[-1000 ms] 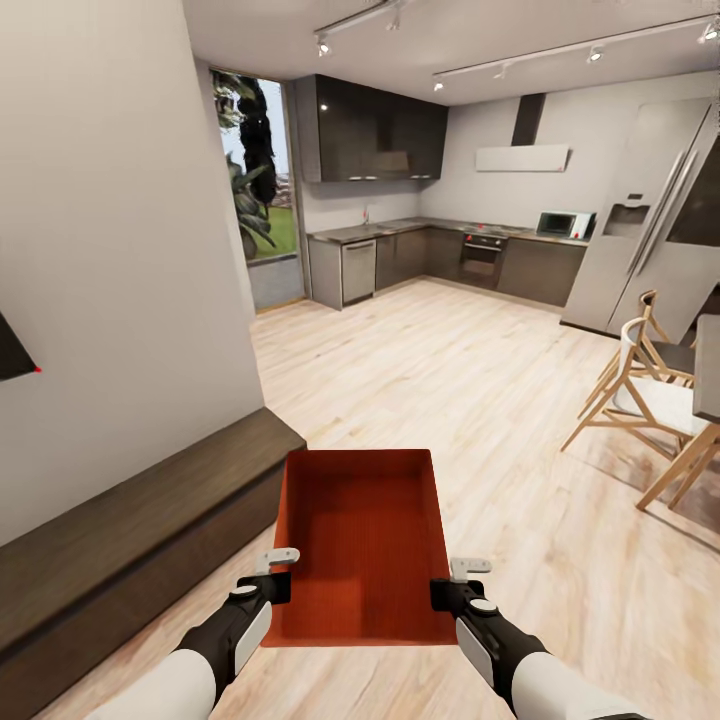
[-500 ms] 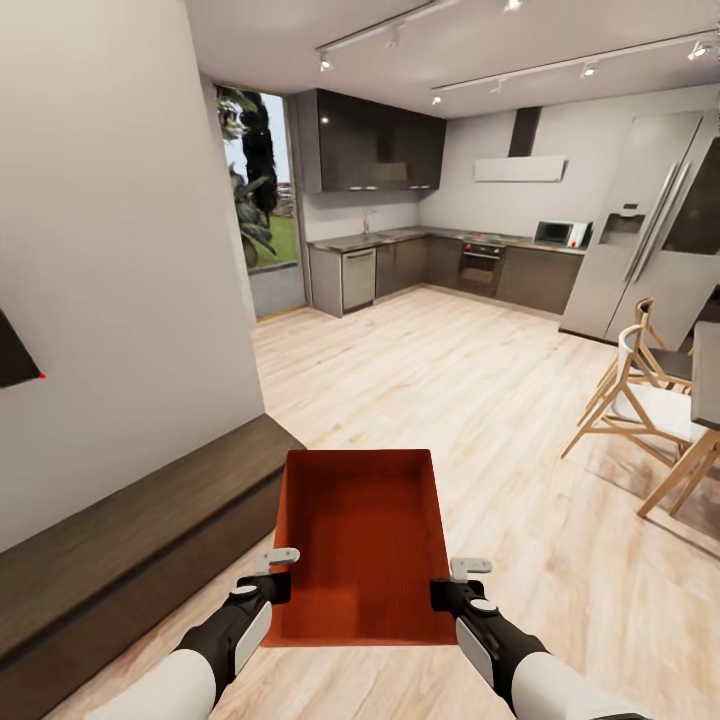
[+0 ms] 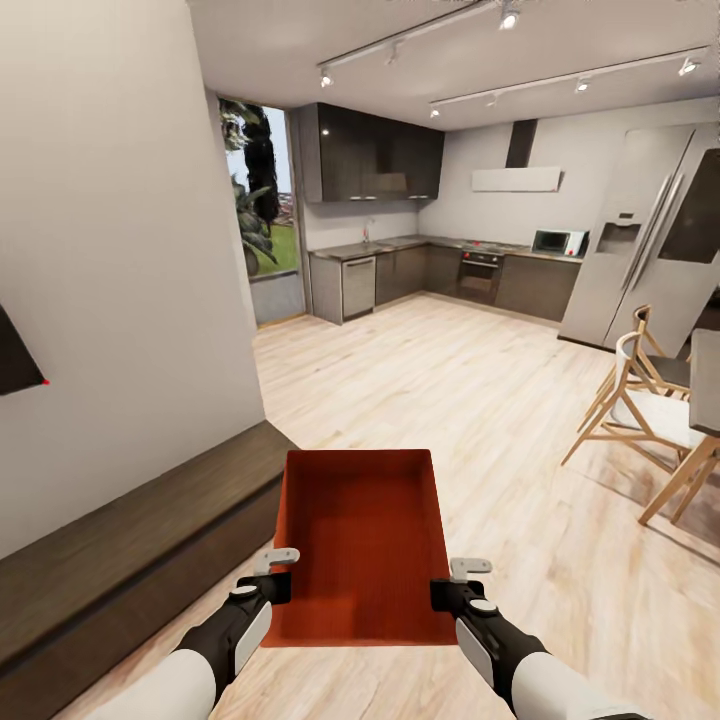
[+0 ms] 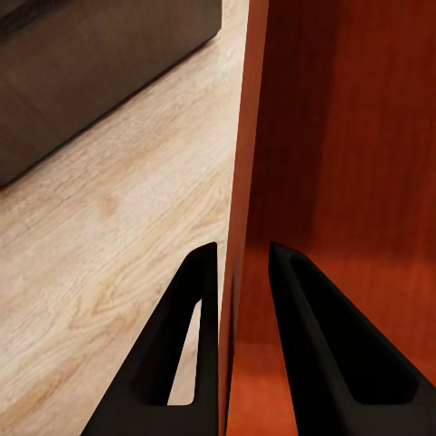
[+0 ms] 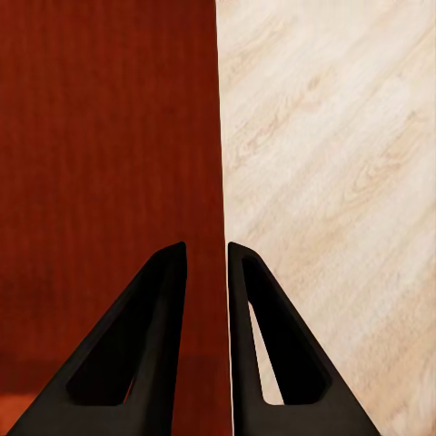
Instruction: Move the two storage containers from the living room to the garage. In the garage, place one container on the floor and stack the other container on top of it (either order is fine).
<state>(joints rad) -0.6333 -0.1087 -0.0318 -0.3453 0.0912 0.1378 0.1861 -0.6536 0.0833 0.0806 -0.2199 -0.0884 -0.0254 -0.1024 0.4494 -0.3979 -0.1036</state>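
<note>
Since the earlier frames the whole head view has shifted: the kitchen at the far end sits slightly lower and the ceiling track lights [image 3: 508, 18] show more fully, which indicates camera travel; the storage container [image 3: 360, 540] and both arms keep the same position in the picture.

One orange-red storage container is held off the light wood-plank floor [image 3: 470, 400], directly in front of the robot, between the two arms. Its open top faces up and its ribbed interior is visible.

The left claw [image 3: 278, 572] is closed on the container's left long wall; in the left wrist view one finger [image 4: 186, 350] lies outside the wall [image 4: 243, 182] and the other inside it. The right claw [image 3: 455, 580] is closed on the right long wall [image 5: 221, 182] in the same manner, one finger [image 5: 263, 354] outside, one inside.

A low dark wood bench [image 3: 130, 560] runs along the beige wall [image 3: 110, 250] to the left of the container. Ahead are dark cabinets [image 3: 375, 155], a steel refrigerator [image 3: 650, 250] and, at right, wooden chairs [image 3: 645, 410].
</note>
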